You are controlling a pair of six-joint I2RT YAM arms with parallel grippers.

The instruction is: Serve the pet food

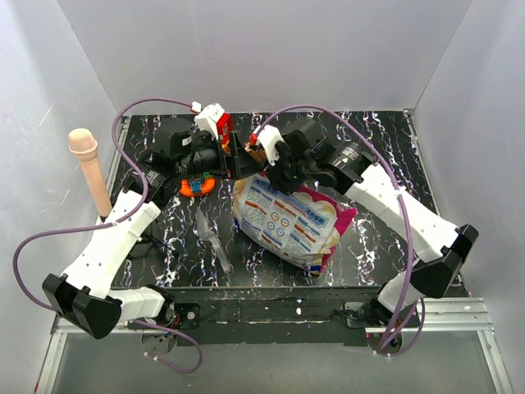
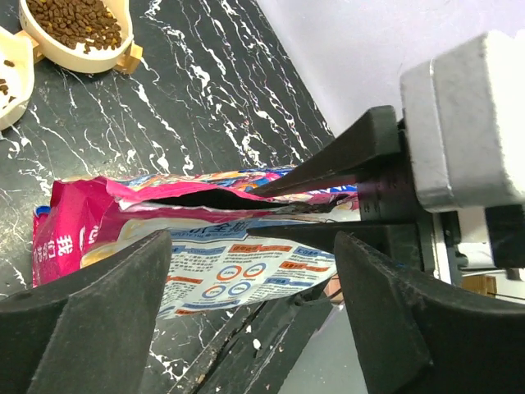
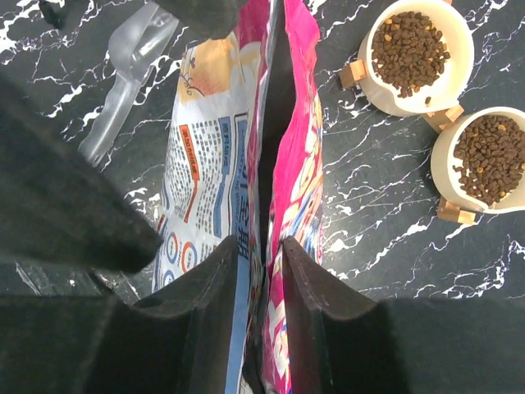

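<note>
— How do your fingers stand?

— My left fingers point(image 2: 90, 320) are wide apart and hold nothing; the mouth of the bag point(image 2: 221, 275) lies in front of them. My right fingers point(image 3: 205, 312) are narrow, with both walls of the bag's rim between them. Whether they press it or only stand around it, I cannot tell.

— And where is the pet food?

— Some pet food point(image 3: 417, 49) is already in two cream bowls point(image 3: 381, 90). They stand on the counter point(image 3: 369, 213) just beside the bag, not touching it. The rest, I suppose, is inside the bag, which stands upright in the middle of the counter with its white printed back to the front.

— Which way does it point?

— Its long axis goes upward. The open mouth is at the top, at my fingers, and the bottom end is down.

— How will it handle?

— I think the film is glossy, slippery and soft, and it folds easily. The pellets inside will probably slide and shift the weight. I would take it at the rim, one wall for each side, or pinch a bottom corner to tip it. A clear scoop point(image 1: 209, 234) lies left of the bag.
</note>
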